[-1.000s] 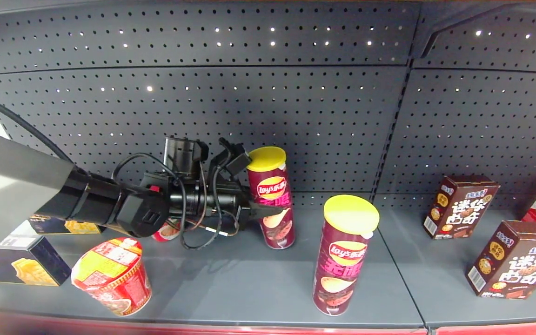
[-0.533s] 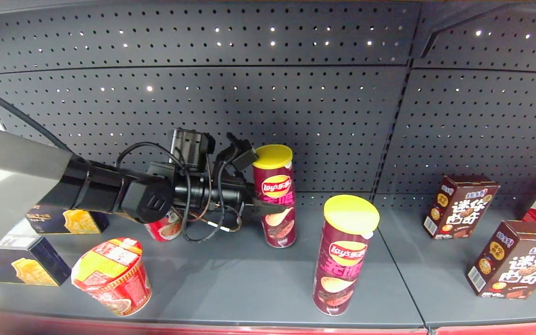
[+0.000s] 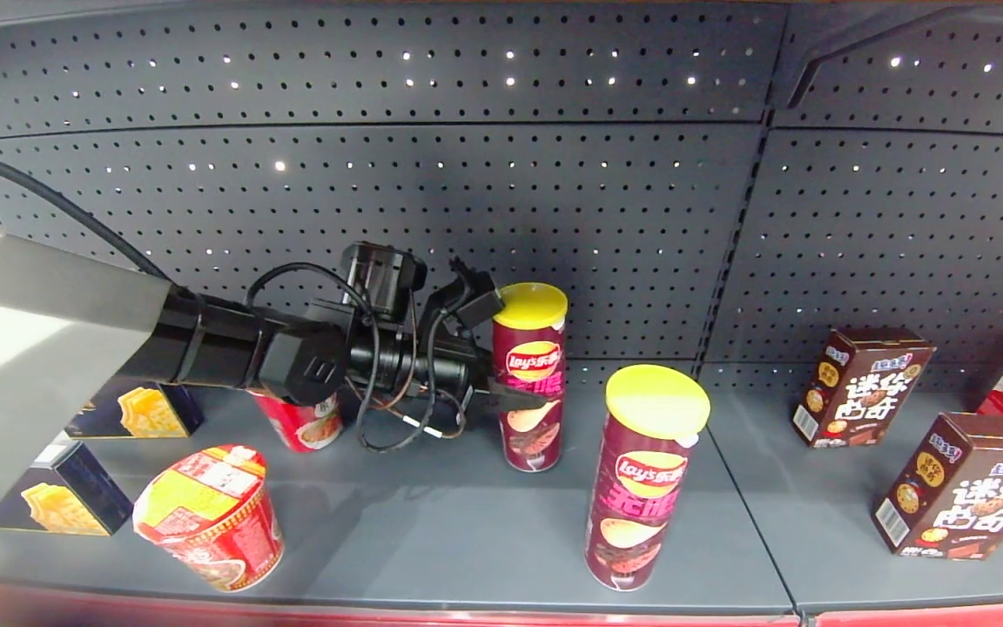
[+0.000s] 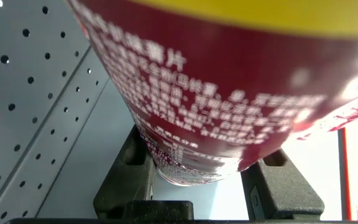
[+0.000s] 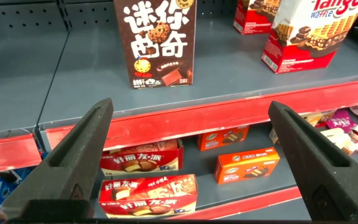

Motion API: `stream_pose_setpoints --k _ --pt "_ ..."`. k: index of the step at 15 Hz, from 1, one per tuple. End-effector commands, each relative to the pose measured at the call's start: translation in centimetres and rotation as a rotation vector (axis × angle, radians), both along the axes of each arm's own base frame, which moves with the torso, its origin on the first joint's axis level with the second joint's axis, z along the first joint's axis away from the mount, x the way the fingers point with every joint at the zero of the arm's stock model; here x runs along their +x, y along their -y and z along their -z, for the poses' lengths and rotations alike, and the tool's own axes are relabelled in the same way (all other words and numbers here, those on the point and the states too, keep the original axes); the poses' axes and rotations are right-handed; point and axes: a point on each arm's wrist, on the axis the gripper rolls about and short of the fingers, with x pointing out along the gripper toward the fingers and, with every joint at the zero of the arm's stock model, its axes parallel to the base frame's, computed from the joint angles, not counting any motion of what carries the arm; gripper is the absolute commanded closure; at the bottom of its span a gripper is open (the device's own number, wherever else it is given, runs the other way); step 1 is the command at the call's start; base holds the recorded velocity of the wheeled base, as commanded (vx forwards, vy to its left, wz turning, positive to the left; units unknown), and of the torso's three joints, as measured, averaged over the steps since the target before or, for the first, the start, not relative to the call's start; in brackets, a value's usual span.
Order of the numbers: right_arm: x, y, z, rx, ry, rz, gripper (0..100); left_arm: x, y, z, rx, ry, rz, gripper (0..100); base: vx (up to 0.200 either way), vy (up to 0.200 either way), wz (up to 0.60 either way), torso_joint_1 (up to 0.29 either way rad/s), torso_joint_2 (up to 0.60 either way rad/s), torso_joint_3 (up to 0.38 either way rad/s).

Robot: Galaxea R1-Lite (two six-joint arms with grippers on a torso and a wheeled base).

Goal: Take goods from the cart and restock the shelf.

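Observation:
My left gripper (image 3: 514, 396) is shut on a maroon chips can with a yellow lid (image 3: 532, 374), held upright near the pegboard back wall. Its base is at the grey shelf (image 3: 449, 522); I cannot tell whether it touches. In the left wrist view the can (image 4: 229, 93) sits between the two black fingers (image 4: 126, 180). A second, identical can (image 3: 645, 475) stands closer to the front, to the right of the held one. In the right wrist view my right gripper (image 5: 190, 106) is open and holds nothing, in front of the shelf's red edge (image 5: 185, 118).
A red cup-noodle tub (image 3: 210, 518) stands front left and another red cup (image 3: 301, 422) lies under my left arm. Dark blue boxes (image 3: 57, 505) are at far left. Brown cookie boxes (image 3: 858, 387) (image 3: 963, 496) stand on the right. Open shelf floor lies between the cans and the tub.
My left arm has carried the chips can to the right along the back wall and slightly lower toward the shelf. Everything else stayed put.

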Motion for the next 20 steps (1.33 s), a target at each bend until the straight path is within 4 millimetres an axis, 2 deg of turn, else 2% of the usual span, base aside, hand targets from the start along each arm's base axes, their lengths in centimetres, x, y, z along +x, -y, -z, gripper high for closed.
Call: stream_pose_setpoints --k 1,10,20 --pt "0.0 0.0 0.0 0.000 0.000 0.000 0 0.2 -0.1 -0.1 -0.003 0.006 -0.004 100 0.000 0.000 0.00 0.000 0.00 0.000" --pt "0.0 0.0 0.0 0.000 -0.002 0.000 0 1.0 0.1 0.6 0.000 -0.001 -0.006 100 0.000 0.000 0.00 0.000 0.00 0.000" --pt "0.0 0.0 0.0 0.000 0.000 0.000 0 2.0 0.8 0.5 0.003 -0.006 -0.004 100 0.000 0.000 0.00 0.000 0.00 0.000"
